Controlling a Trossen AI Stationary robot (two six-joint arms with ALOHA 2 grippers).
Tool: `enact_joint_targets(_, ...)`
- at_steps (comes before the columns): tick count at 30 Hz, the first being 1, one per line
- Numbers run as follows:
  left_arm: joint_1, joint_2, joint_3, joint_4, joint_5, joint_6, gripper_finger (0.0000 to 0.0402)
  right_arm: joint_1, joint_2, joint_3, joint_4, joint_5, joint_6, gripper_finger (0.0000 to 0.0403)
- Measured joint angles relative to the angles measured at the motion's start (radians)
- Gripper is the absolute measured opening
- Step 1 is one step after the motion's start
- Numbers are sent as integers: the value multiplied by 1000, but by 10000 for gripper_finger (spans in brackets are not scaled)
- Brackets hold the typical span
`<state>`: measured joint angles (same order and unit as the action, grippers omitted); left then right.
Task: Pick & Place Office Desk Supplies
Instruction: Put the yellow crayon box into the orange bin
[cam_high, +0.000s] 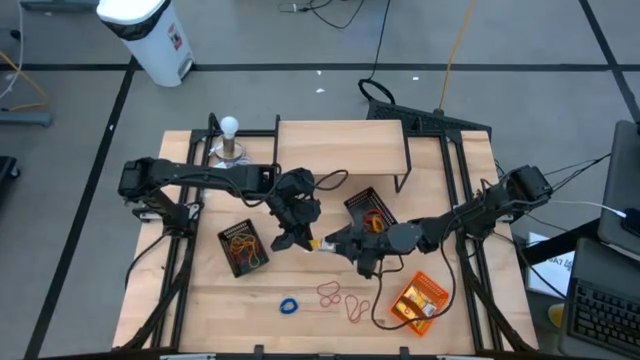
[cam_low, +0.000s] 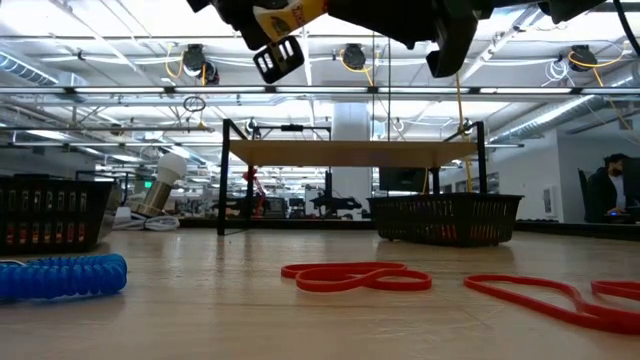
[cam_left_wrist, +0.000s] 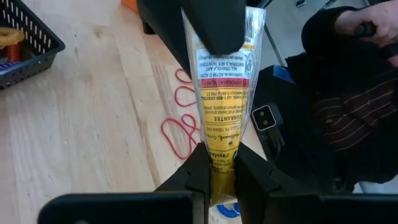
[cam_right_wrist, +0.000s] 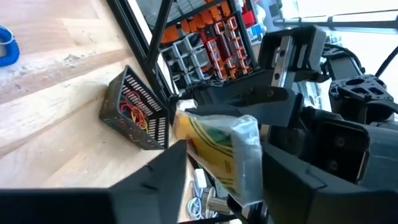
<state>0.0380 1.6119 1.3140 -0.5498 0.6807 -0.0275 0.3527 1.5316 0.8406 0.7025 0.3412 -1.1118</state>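
We work over a pale wooden table (cam_high: 330, 150) standing on a grey floor crossed by dark tape lines, with a white bin (cam_high: 150, 35) at eleven o'clock. At table centre our left gripper (cam_high: 297, 240) is clenched on one end of a yellow-and-white packet (cam_left_wrist: 222, 93), held above the boards. Our right gripper (cam_right_wrist: 227, 168) brackets the packet's other end, fingers on either side; we cannot tell whether they grip it. Red rubber-band loops (cam_low: 355, 276) and a blue coil (cam_low: 62, 275) lie toward six o'clock. Black mesh trays (cam_high: 243, 248) flank centre, and an orange tray (cam_high: 421, 302) sits at four o'clock. Beyond the table is a bright open workshop with ceiling trusses.
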Motion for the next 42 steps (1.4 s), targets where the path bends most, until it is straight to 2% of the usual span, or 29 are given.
enact_joint_targets(6, -1, 1, 0, -6, 4, 0, 48, 0, 0, 0, -7, -1, -1, 72)
enact_joint_targets(10, -2, 1, 0, -9, 9, -2, 42, 2, 1, 0, -11, -5, -2, 35)
enact_joint_targets(13, -1, 1, 0, -8, 9, -6, 47, 2, 1, 0, -11, -5, 19, 33)
enact_joint_targets(20, -1, -9, 0, 3, 5, 2, 101, 16, -12, -2, -10, 9, 79, 34)
enact_joint_targets(24, 1, -42, 1, 3, -8, 23, 136, 51, -34, -2, -7, 64, 98, 29)
enact_joint_targets(28, 10, -106, 2, -64, -18, 49, 169, 86, -68, -2, -47, 110, 177, 31)
enact_joint_targets(31, 7, -167, 0, -170, -112, 98, 180, 120, -107, 0, -115, 140, 261, 30)
enact_joint_targets(35, -17, -253, -34, -230, -274, 138, 168, 184, -166, 0, -256, 230, 355, 27)
enact_joint_targets(42, -36, -413, -208, -130, -357, 132, 93, 316, -288, 0, -505, 447, 589, 28)
